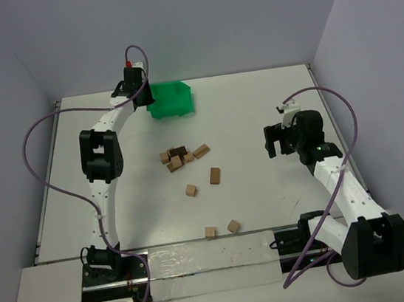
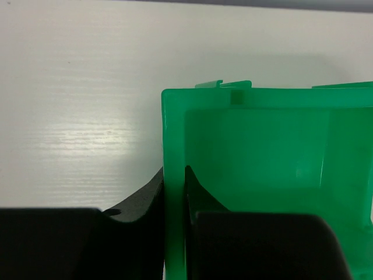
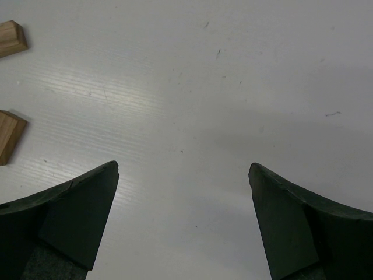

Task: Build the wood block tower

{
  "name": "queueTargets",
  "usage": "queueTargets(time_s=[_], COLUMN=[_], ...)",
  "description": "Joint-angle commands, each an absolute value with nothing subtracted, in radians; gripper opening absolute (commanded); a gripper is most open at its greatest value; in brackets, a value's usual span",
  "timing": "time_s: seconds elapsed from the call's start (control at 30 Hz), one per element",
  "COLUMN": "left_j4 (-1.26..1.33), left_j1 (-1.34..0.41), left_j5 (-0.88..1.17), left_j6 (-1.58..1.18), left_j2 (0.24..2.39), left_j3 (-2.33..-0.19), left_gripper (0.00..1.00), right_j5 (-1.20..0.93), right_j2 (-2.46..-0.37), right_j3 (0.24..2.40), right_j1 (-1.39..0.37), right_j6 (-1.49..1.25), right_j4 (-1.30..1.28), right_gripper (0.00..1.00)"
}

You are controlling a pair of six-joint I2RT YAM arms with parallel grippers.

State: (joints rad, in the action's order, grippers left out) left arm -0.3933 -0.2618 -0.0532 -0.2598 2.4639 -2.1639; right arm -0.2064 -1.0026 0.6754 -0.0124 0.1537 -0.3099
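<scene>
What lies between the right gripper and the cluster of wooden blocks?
Nothing: in the top view, only bare table separates the open right gripper from the block cluster.

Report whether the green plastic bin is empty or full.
Empty as far as visible: the left wrist view shows the green plastic bin bare inside; the left end effector hides its near part.
</scene>
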Motion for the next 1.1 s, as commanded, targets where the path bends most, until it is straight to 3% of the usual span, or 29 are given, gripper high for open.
queueTargets(time_s=[0.0,0.13,0.33,0.4,0.5,0.57,0.7,0.87,1.07], left_j4=[-0.284,-0.267,-0.270,-0.282,-0.320,-0.324,-0.275,-0.288,-0.227], left_j1=[-0.244,-0.238,-0.229,-0.226,-0.223,-0.222,-0.238,-0.306,-0.384], left_j5=[0.003,0.014,0.025,0.030,0.062,0.123,0.288,0.363,0.334], left_j6=[-0.324,-0.320,-0.302,-0.287,-0.249,-0.188,-0.083,0.035,0.051], left_j2=[2.468,2.496,2.491,2.454,2.380,2.271,2.030,1.862,1.830], left_j3=[-2.256,-2.266,-2.254,-2.242,-2.216,-2.146,-1.855,-1.573,-1.414], left_gripper=[0.08,0.17,0.59,0.79,0.88,0.86,0.69,0.67,0.66], right_j5=[-0.232,-0.241,-0.238,-0.243,-0.238,-0.235,-0.250,-0.272,-0.272], right_j2=[-1.011,-1.014,-1.012,-1.004,-0.992,-0.981,-0.959,-0.970,-0.966], right_j3=[0.717,0.719,0.723,0.722,0.720,0.718,0.715,0.719,0.716], right_j1=[-0.007,-0.007,-0.007,-0.007,-0.008,-0.008,-0.008,-0.008,-0.008], right_j6=[0.170,0.170,0.164,0.163,0.164,0.166,0.170,0.175,0.180], right_j4=[-0.305,-0.304,-0.310,-0.311,-0.313,-0.312,-0.304,-0.310,-0.314], right_gripper=[1.00,1.00,1.00,1.00,1.00,1.00,1.00,1.00,1.00])
